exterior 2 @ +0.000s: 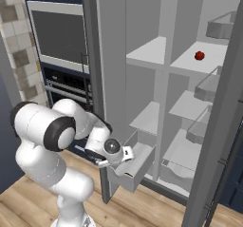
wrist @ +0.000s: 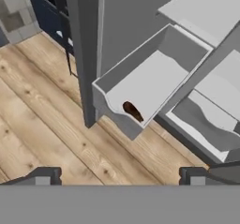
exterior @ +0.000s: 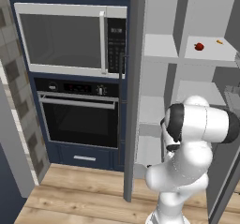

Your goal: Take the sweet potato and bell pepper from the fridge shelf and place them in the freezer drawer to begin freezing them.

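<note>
Dark reddish-brown, the sweet potato [wrist: 132, 111] lies inside the pulled-out freezer drawer [wrist: 154, 85], on its pale floor close to the lower, scooped front wall. In the hand view the drawer sits open below the camera, its front nearest the wooden floor [wrist: 42, 124], and nothing else lies in it.

The gripper [wrist: 119, 176] hangs above the drawer with its jaws spread wide and nothing between them; the two dark fingertips [wrist: 44, 175] stand far apart at the bottom of the hand view. In the right base view the gripper [exterior 2: 124, 153] is low, just at the near upper edge of the drawer [exterior 2: 137, 166], with the white arm [exterior 2: 52, 131] bent down toward it.

The red pepper [exterior 2: 200, 55] rests on the top fridge shelf [exterior 2: 190, 62], right of the centre divider and well above the drawer. In the left base view the same pepper [exterior: 199, 46] sits on the shelf [exterior: 206, 54] with a tiny orange sliver [exterior: 219, 42] a little to its right, apart from it.

The fridge door [exterior 2: 110, 60] stands open. Left of the fridge are a microwave [exterior: 70, 38] and, beneath it, a black oven [exterior: 79, 113] set in navy cabinets.
</note>
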